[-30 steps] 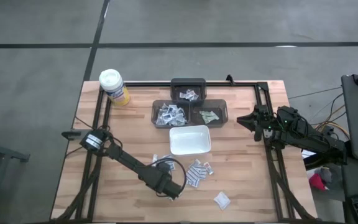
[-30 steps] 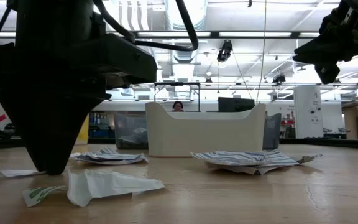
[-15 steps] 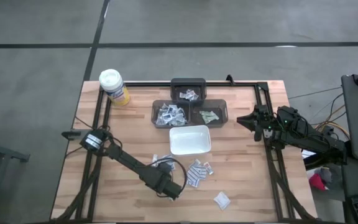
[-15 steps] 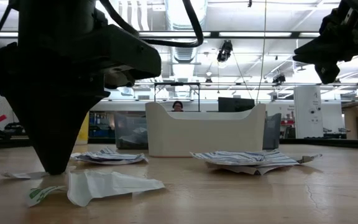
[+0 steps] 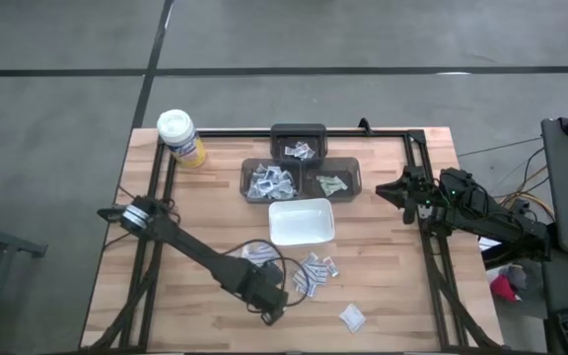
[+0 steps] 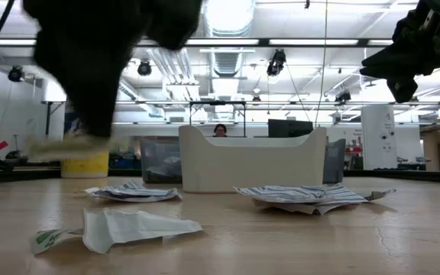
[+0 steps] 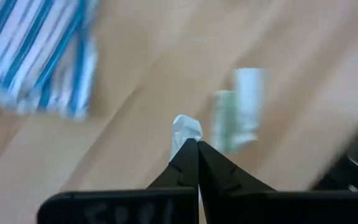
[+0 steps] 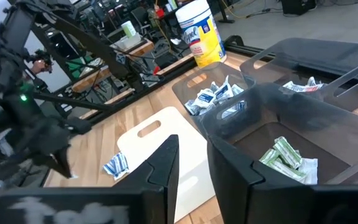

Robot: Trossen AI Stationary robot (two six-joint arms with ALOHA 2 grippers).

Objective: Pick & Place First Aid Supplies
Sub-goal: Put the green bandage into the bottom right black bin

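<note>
My left gripper (image 7: 197, 144) is pinched tight on one small white packet (image 7: 186, 130), lifted off the table near the white tray (image 5: 301, 221). My right gripper (image 5: 388, 190) waits beside the dark bins (image 5: 302, 177), fingers partly apart, holding nothing.

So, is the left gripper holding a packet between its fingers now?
Yes, in the left wrist view the left gripper is shut on a small white packet, lifted above the table.
</note>
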